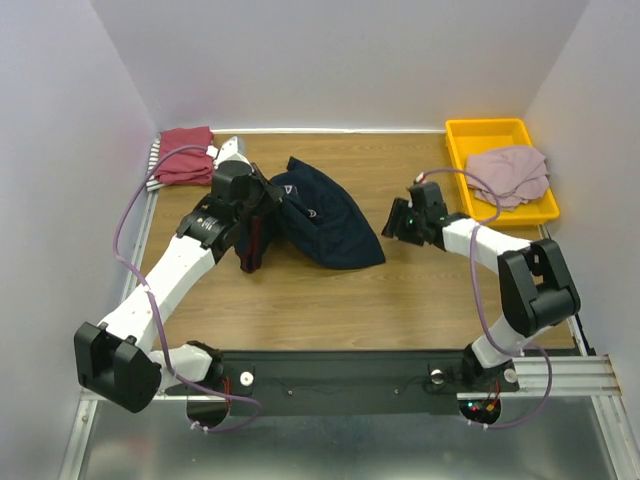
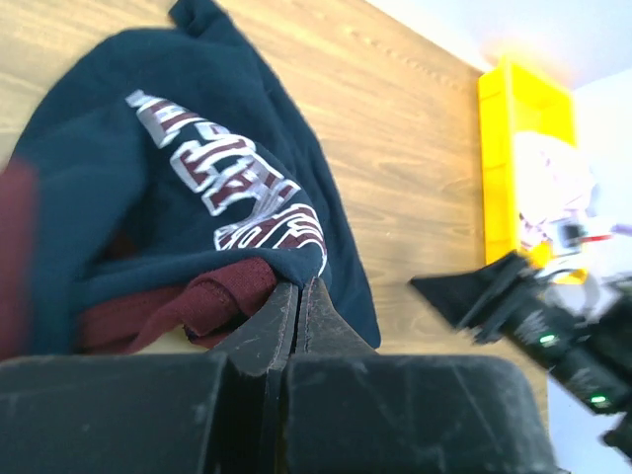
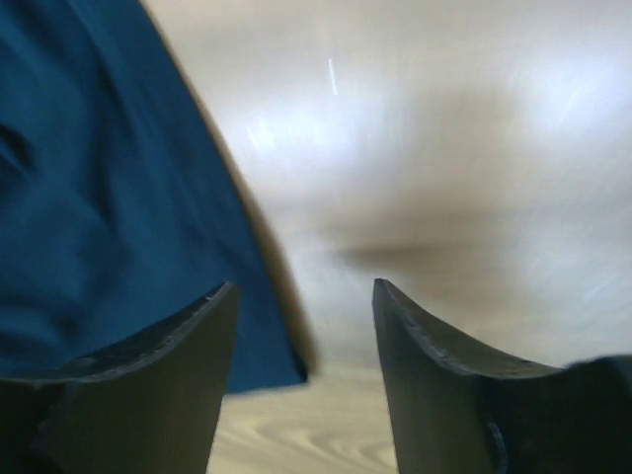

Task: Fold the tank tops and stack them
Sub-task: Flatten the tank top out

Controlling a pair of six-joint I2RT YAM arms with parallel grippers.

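Top external view. Far-left corner of the surface (image 1: 330, 300): a dark-red tank top (image 1: 186, 155) lay folded on a striped tank top (image 1: 154, 168), of which only an edge showed. I read these two as done and stacked. The navy jersey (image 1: 325, 215) lay bunched mid-surface, half doubled over and not yet a tidy fold. A dusty-pink tank top (image 1: 510, 175) sat crumpled in the yellow tray (image 1: 485, 128) at the far right, not folded. Judgement: roughly half done, with the jersey fold in hand and the pink top left. The left gripper (image 1: 262, 208) was at the jersey's left edge. The right gripper (image 1: 392, 226) stood just right of the jersey and apart from it.

Left wrist view. The jaws were pressed together, pinching the jersey's edge where the navy cloth met the maroon trim at the tips. The lettered front lay beyond, with bare wood to its right. The tray and the pink top showed at the far right.

Right wrist view (blurred). The jaws were spread, with nothing between them. Navy cloth filled the left of the frame, and the left finger (image 3: 168, 355) was at or over its edge; I could not tell whether it touched. The right finger (image 3: 434, 355) was over bare wood.
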